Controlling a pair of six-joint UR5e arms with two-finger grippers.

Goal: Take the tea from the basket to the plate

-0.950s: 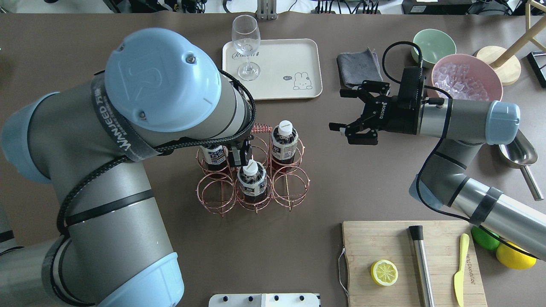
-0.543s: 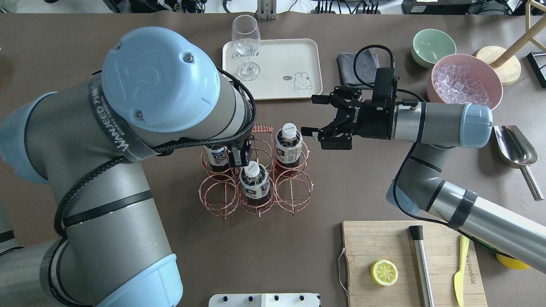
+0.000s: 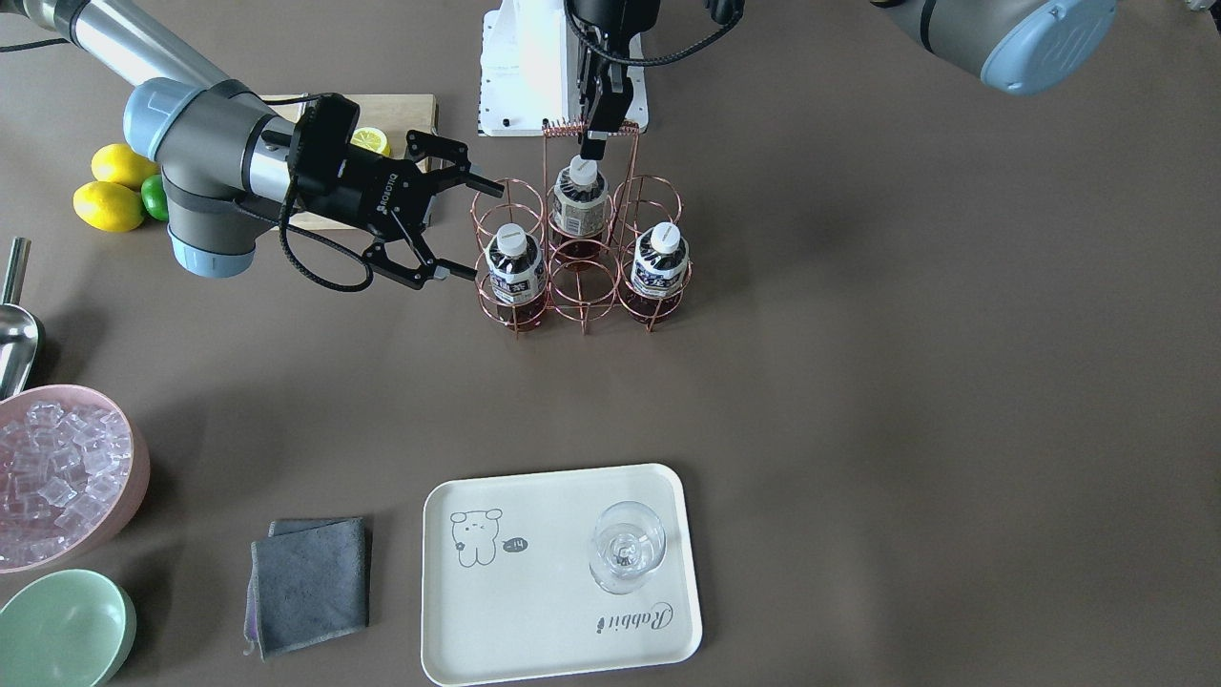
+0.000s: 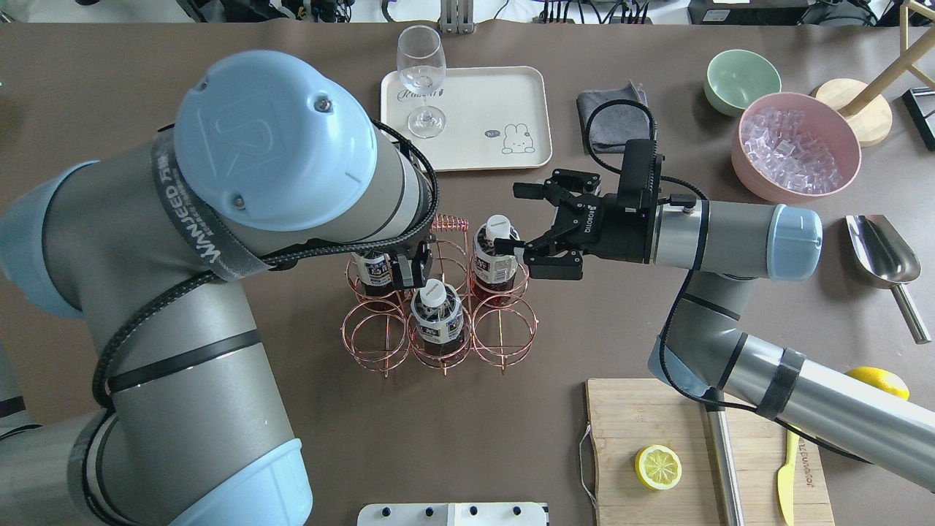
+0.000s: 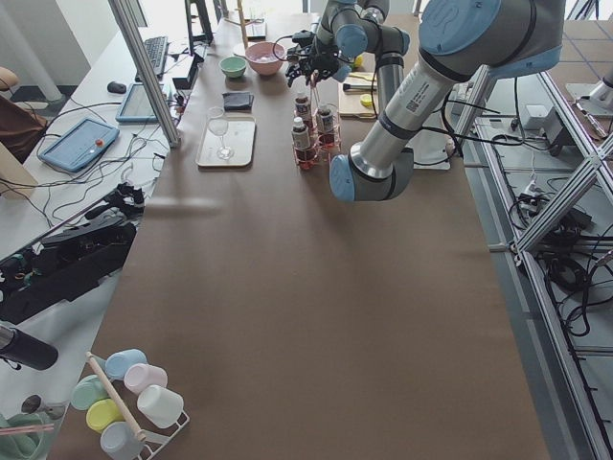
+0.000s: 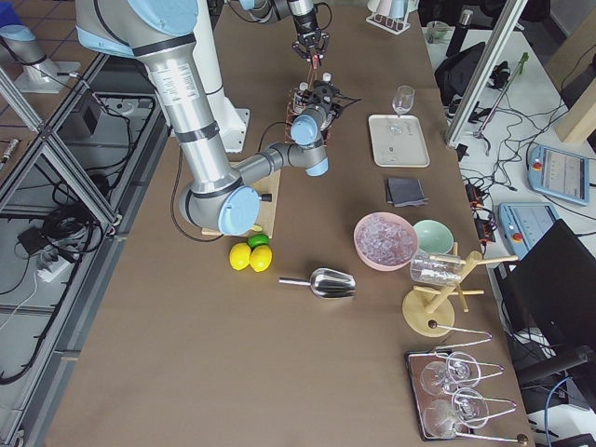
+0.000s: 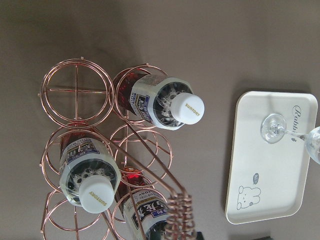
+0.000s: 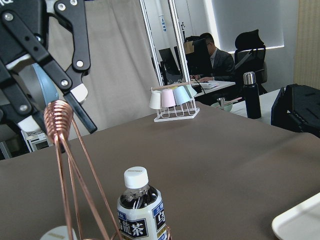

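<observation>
Three tea bottles stand in a copper wire basket (image 4: 438, 321): one at the far right (image 4: 499, 252), one at the near middle (image 4: 436, 315), one (image 4: 371, 267) partly under my left arm. My left gripper (image 4: 410, 269) is shut on the basket's coiled handle (image 3: 589, 125). My right gripper (image 4: 516, 220) is open, level with the far-right bottle's cap (image 3: 512, 240), with one fingertip right beside it. The cream plate (image 4: 482, 98) lies beyond the basket with a wine glass (image 4: 421, 80) on it. The right wrist view shows one bottle (image 8: 140, 210) and the handle (image 8: 57, 114).
A grey cloth (image 4: 610, 117), a green bowl (image 4: 741, 80) and a pink bowl of ice (image 4: 796, 146) sit right of the plate. A metal scoop (image 4: 884, 256) lies at the right edge. A wooden board (image 4: 657, 416) with a lemon half is near right.
My right gripper has moved left, from beside the plate to the far-right bottle's cap, still open. The basket has shifted slightly to the right in my left gripper.
</observation>
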